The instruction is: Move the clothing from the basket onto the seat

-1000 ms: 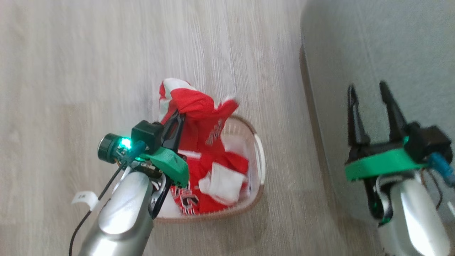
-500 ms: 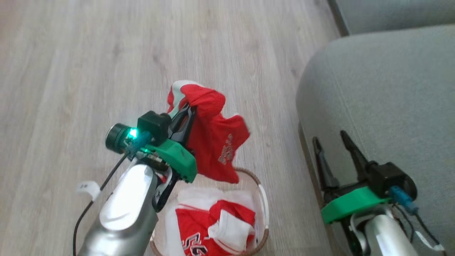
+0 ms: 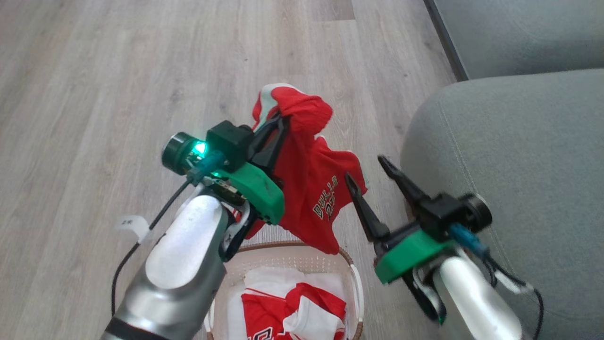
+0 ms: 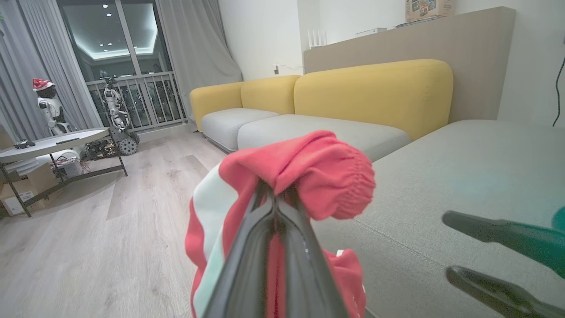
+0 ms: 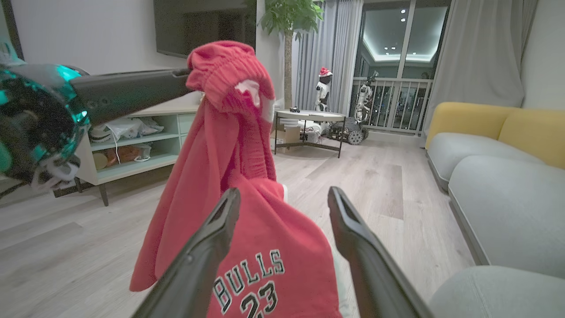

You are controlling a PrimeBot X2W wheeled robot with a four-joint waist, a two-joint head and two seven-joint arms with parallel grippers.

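My left gripper (image 3: 282, 120) is shut on the waistband of a red garment (image 3: 321, 189) with white trim and printed lettering. That piece of clothing hangs free above the basket (image 3: 283, 248), a cream oval with a brown rim. More red and white clothing (image 3: 292, 311) lies inside the basket. To the right, my right gripper (image 3: 365, 168) stands open, its fingers close to the hanging cloth's right edge. In the right wrist view the garment (image 5: 265, 247) hangs just beyond the spread fingers (image 5: 282, 192). The grey-green seat (image 3: 519, 165) fills the right side.
Pale wood floor (image 3: 118, 94) stretches left of and beyond the basket. A second seat cushion (image 3: 519, 33) lies past the near one, with yellow sofa backs (image 4: 375, 92) behind. A round low table (image 5: 309, 117) and a TV cabinet (image 5: 132, 154) stand farther off.
The camera has tilted up. My left gripper has lifted the red garment clear of the basket. The right gripper has swung left from over the seat toward the hanging cloth.
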